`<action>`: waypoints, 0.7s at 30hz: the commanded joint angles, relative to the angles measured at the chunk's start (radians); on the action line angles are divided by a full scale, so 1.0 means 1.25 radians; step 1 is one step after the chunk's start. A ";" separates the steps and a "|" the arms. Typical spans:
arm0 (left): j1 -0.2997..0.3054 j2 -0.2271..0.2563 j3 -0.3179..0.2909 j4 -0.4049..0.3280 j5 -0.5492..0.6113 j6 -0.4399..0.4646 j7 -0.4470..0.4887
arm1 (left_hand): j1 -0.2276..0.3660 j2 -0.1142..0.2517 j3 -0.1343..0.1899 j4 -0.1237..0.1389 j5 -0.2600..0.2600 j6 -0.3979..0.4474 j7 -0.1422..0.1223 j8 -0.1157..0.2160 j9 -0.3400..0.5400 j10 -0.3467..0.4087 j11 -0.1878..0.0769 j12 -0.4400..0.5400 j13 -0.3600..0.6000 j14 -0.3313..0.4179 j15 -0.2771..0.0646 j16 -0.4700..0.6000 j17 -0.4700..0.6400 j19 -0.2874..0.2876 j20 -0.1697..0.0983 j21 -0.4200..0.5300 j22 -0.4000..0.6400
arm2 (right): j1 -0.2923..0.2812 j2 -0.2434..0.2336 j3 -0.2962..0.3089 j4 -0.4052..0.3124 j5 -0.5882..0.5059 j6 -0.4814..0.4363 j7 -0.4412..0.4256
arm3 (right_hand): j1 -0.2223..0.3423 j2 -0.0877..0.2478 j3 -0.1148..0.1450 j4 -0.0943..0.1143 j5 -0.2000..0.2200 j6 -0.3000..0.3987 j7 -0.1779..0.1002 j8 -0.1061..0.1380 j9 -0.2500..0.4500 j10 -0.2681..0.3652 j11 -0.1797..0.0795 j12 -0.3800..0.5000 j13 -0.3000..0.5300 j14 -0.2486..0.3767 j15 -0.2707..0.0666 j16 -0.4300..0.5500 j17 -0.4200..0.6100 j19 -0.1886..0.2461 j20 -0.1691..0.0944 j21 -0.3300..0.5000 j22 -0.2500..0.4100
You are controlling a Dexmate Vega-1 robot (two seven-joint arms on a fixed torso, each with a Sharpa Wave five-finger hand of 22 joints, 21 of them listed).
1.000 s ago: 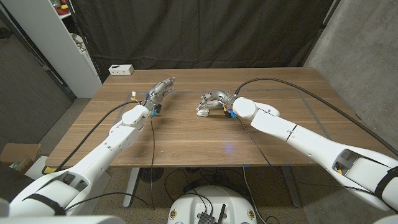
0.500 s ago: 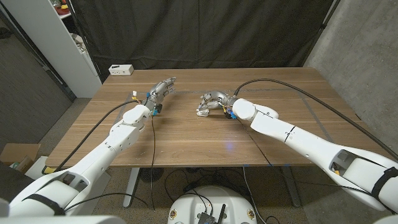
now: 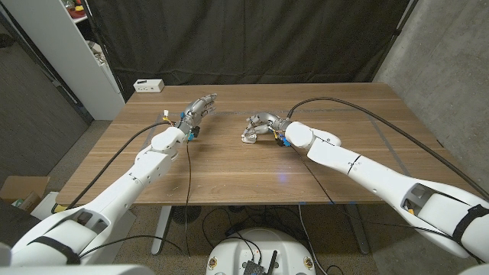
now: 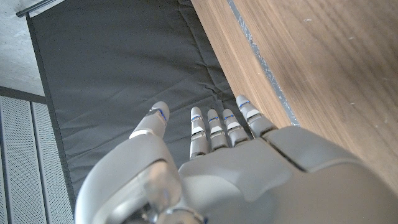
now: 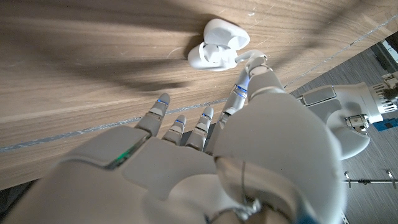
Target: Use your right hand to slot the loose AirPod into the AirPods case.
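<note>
The white AirPods case (image 5: 214, 50) lies on the wooden table (image 3: 229, 168) with its lid open; in the head view it shows as a small white shape (image 3: 249, 138) just under my right hand (image 3: 261, 124). In the right wrist view my right hand (image 5: 205, 162) reaches toward the case, and its thumb and nearest finger meet on the loose AirPod (image 5: 247, 56), right beside the case's open mouth. The other fingers are spread. My left hand (image 3: 197, 111) stays off to the left with straight fingers, holding nothing.
A small white box (image 3: 148, 85) sits at the table's back left corner. A white shelf unit (image 3: 76, 53) stands beyond the left edge. Black cables run along both arms over the tabletop. A dark curtain hangs behind the table.
My right forearm has shifted slightly while the hand stays at the case. The left arm has not moved.
</note>
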 commanded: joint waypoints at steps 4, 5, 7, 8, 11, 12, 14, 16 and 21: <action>0.010 0.007 -0.001 -0.023 0.001 0.011 0.011 | 0.003 -0.003 0.000 -0.001 0.002 0.003 -0.003 -0.005 0.003 0.008 -0.001 0.001 0.005 -0.006 -0.002 0.002 0.001 -0.002 -0.002 -0.001 0.002 | -0.004 0.009 0.004 0.028 -0.013 0.015 -0.010 | -0.004 0.004 -0.003 0.002 0.006 0.002 -0.009 -0.004 0.002 -0.009 0.002 -0.001 -0.001 -0.007 -0.041 0.006 0.003 -0.004 -0.003 -0.001 0.003; 0.011 0.009 -0.001 -0.027 0.002 0.014 0.014 | 0.003 -0.003 0.000 -0.001 0.002 0.003 -0.003 -0.005 0.003 0.007 0.000 0.001 0.005 -0.006 -0.001 0.002 0.001 -0.002 -0.002 -0.001 0.002 | -0.004 0.010 0.004 0.029 -0.014 0.015 -0.010 | -0.004 0.004 -0.003 0.002 0.006 0.002 -0.010 -0.004 0.002 -0.009 0.002 -0.001 -0.001 -0.007 -0.041 0.006 0.003 -0.004 -0.002 -0.001 0.003; 0.014 0.009 -0.002 -0.032 0.002 0.016 0.019 | 0.003 -0.003 0.000 -0.001 0.002 0.002 -0.004 -0.005 0.003 0.007 0.000 0.001 0.005 -0.005 0.000 0.002 0.001 -0.002 -0.002 -0.001 0.002 | -0.003 0.011 0.003 0.033 -0.015 0.018 -0.010 | -0.005 0.004 -0.003 0.002 0.006 0.002 -0.011 -0.004 0.002 -0.009 0.003 0.000 -0.001 -0.007 -0.043 0.007 0.003 -0.004 -0.003 -0.001 0.003; 0.015 0.009 -0.003 -0.032 0.002 0.014 0.019 | 0.003 -0.003 0.000 -0.001 0.002 0.002 -0.003 -0.005 0.003 0.007 -0.001 0.000 0.005 -0.005 0.000 0.002 0.001 -0.002 -0.002 -0.001 0.002 | -0.003 0.012 0.003 0.035 -0.015 0.020 -0.010 | -0.005 0.004 -0.003 0.002 0.006 0.002 -0.011 -0.004 0.002 -0.009 0.003 0.000 -0.002 -0.006 -0.044 0.007 0.003 -0.005 -0.004 0.000 0.003; 0.019 0.011 -0.004 -0.039 0.002 0.016 0.023 | 0.003 -0.002 0.000 -0.001 0.002 0.003 -0.002 -0.005 0.003 0.008 -0.002 0.001 0.005 -0.005 0.000 0.002 0.001 -0.002 -0.002 -0.001 0.002 | -0.002 0.014 0.004 0.040 -0.014 0.021 -0.009 | -0.005 0.005 -0.004 0.002 0.007 0.003 -0.010 -0.005 0.002 -0.009 0.003 0.000 -0.002 -0.005 -0.045 0.009 0.003 -0.004 -0.005 0.000 0.003; 0.020 0.011 -0.005 -0.040 0.002 0.017 0.024 | 0.003 -0.002 0.000 -0.001 0.002 0.003 -0.002 -0.005 0.003 0.008 -0.001 0.001 0.005 -0.005 0.000 0.002 0.001 -0.002 -0.002 -0.001 0.002 | -0.003 0.014 0.005 0.041 -0.013 0.022 -0.009 | -0.006 0.005 -0.004 0.002 0.007 0.003 -0.010 -0.005 0.002 -0.009 0.003 0.001 -0.002 -0.004 -0.046 0.009 0.003 -0.004 -0.005 0.000 0.003; 0.021 0.011 -0.005 -0.041 0.001 0.017 0.024 | 0.003 -0.002 0.000 -0.002 0.002 0.003 -0.002 -0.005 0.003 0.007 -0.001 0.001 0.005 -0.005 -0.001 0.002 0.001 -0.002 -0.002 -0.001 0.002 | -0.003 0.014 0.004 0.042 -0.013 0.023 -0.009 | -0.006 0.005 -0.004 0.003 0.007 0.003 -0.010 -0.005 0.002 -0.009 0.003 0.001 -0.003 -0.002 -0.048 0.011 0.003 -0.005 -0.006 0.001 0.003; 0.022 0.010 -0.005 -0.040 0.000 0.015 0.023 | 0.003 -0.002 0.000 -0.002 0.002 0.002 -0.002 -0.006 0.003 0.007 -0.002 0.001 0.005 -0.005 -0.001 0.002 0.001 -0.002 -0.002 -0.001 0.002 | -0.003 0.017 0.004 0.046 -0.012 0.024 -0.009 | -0.007 0.005 -0.004 0.003 0.007 0.003 -0.010 -0.005 0.002 -0.009 0.003 0.002 -0.003 0.000 -0.049 0.011 0.003 -0.005 -0.006 0.001 0.003; 0.019 0.008 -0.003 -0.035 0.001 0.014 0.021 | 0.002 -0.002 0.000 -0.002 0.002 0.003 -0.002 -0.006 0.003 0.008 0.000 0.001 0.005 -0.006 0.000 0.001 0.001 -0.001 -0.002 -0.001 0.002 | -0.001 0.021 0.006 0.054 -0.008 0.031 -0.006 | -0.008 0.006 -0.004 0.004 0.007 0.002 -0.009 -0.006 0.002 -0.008 0.002 0.003 -0.004 0.004 -0.050 0.014 0.003 -0.005 -0.006 0.002 0.003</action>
